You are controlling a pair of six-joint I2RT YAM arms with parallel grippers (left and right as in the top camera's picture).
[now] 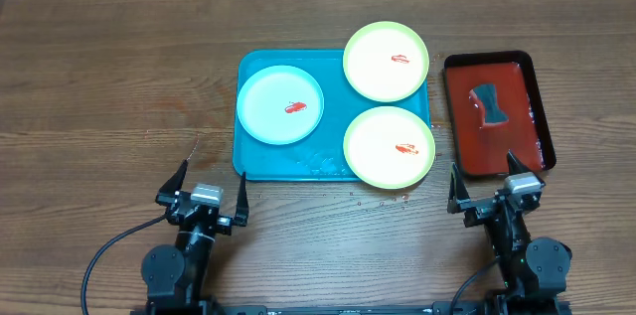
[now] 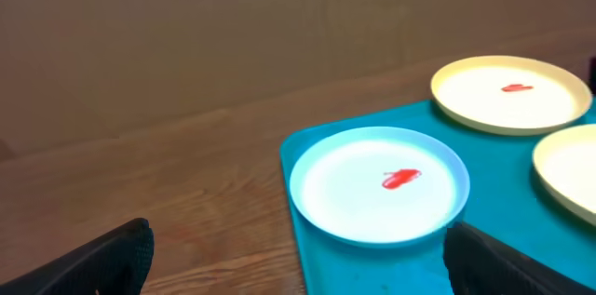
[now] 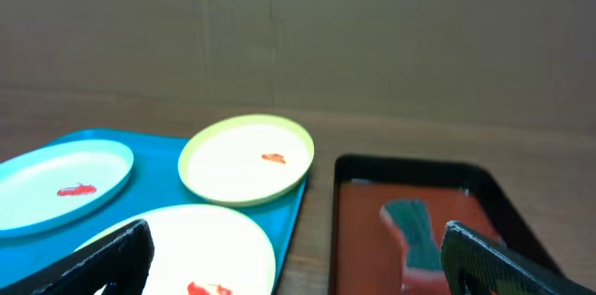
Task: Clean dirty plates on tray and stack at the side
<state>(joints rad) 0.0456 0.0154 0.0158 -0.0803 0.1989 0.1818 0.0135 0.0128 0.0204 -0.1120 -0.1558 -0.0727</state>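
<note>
1. Stage: v. start, by my read. 0 of 3 plates are cleaned and none are stacked at the side.
2. The large teal-blue rectangular plastic tray [image 1: 258,162] lies mid-way across the wooden table [image 1: 99,77] and carries all 3 plates, side by side, none overlapping.
3. The pale blue-white round plastic plate [image 1: 280,105] sits on the tray's left half, fully inside the rim.
4. The far yellow-green round plastic plate [image 1: 387,60] overhangs the tray's far edge. The near yellow-green round plastic plate [image 1: 390,147] overhangs the near-right corner.
5. Each plate has a small red smear [image 1: 295,108] at centre, so all are dirty.
6. The smaller dark red black-rimmed tray [image 1: 467,151] is just right of the teal one and not touching it. A grey-teal pad [image 1: 488,103], prob. a sponge, lies in it untouched.
7. The left gripper [image 1: 211,182] is at the near edge, just off the tray's near-left corner. Its fingers are spread wide and hold nothing.
8. The right gripper [image 1: 485,176] is near the red tray's near end, also spread wide and empty.
9. Left to do: fetch the pad, wipe 3 smears, then lift each plate off and pile them beside the tray, i.e. everything.
</note>
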